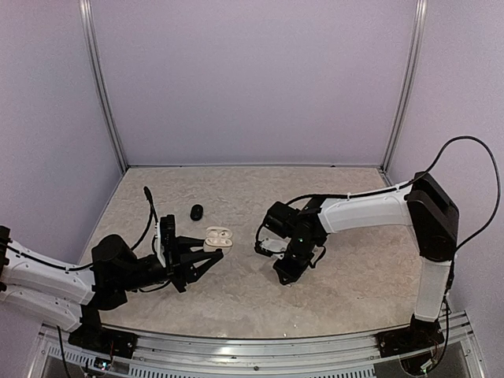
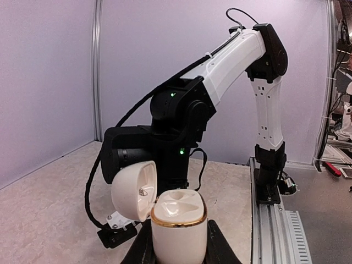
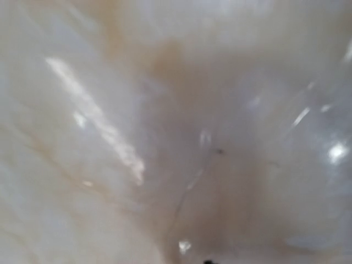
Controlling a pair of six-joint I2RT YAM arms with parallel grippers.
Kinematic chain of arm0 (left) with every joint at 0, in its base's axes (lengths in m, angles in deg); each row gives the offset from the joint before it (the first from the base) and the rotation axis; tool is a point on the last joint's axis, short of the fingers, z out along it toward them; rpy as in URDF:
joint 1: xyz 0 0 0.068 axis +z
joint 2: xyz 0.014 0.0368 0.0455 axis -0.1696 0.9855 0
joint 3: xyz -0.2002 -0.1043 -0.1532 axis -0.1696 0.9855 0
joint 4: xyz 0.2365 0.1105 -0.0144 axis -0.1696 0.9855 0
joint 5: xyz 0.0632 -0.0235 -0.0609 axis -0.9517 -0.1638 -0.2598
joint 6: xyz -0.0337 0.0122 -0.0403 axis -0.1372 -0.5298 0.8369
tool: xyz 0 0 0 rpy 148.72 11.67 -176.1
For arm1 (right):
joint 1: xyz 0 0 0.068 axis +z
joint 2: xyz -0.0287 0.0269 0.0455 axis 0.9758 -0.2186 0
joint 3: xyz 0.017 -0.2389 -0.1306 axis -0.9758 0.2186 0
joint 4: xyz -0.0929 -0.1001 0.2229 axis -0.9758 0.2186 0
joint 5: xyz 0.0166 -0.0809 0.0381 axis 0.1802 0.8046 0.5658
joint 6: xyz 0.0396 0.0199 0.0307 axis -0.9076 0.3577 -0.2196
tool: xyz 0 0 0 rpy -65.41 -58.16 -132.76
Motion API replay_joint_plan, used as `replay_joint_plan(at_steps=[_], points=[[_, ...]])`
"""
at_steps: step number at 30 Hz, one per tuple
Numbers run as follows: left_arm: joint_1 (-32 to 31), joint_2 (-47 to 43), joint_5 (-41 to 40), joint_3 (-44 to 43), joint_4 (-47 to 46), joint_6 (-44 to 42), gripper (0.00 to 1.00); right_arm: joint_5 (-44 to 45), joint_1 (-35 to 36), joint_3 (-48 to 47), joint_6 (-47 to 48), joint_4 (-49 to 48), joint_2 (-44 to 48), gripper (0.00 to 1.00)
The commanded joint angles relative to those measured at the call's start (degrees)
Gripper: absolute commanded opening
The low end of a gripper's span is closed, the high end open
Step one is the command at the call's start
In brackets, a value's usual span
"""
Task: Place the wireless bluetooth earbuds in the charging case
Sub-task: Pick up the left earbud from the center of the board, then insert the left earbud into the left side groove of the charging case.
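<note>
Case (image 1: 218, 237) right of pod (image 1: 196, 211) (slightly nearer)

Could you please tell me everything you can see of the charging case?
The charging case is a small, glossy cream-white shell, plastic by its look, with a gold band round the base's rim. Its hinged lid is swung open to one side, baring pale moulded wells with nothing dark in them. It sits with its opening upward, clamped in the left gripper, one of the fingers against each side.

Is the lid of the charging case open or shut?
Open. The lid stands swung aside from the charging case, leaving its inside uncovered.
</note>
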Motion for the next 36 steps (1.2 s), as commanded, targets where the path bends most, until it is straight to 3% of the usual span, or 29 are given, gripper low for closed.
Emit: replay_joint_plan(at_steps=[1,9,20,28,36], points=[[0.55,-0.11,-1.76,0.83,-2.51,-1.22,0.03,-0.75,0.87,1.15,0.94,-4.90,6.43,0.14],[0.70,-0.49,-4.05,3.32,-9.20,-3.07,0.04,1.18,0.85,5.99,1.98,-16.93,19.22,0.12],[-1.78,-1.05,-8.05,3.74,-12.20,-17.21,0.01,-7.22,1.84,13.30,3.41,-35.81,37.35,0.13],[-2.99,0.70,-14.17,0.83,-13.72,-20.03,0.00,-8.49,6.82,15.95,2.08,-50.19,40.78,0.12],[-4.51,5.89,-20.20,-1.25,-20.19,-19.13,0.00,-7.26,9.80,15.79,-3.46,-62.31,36.66,0.12]])
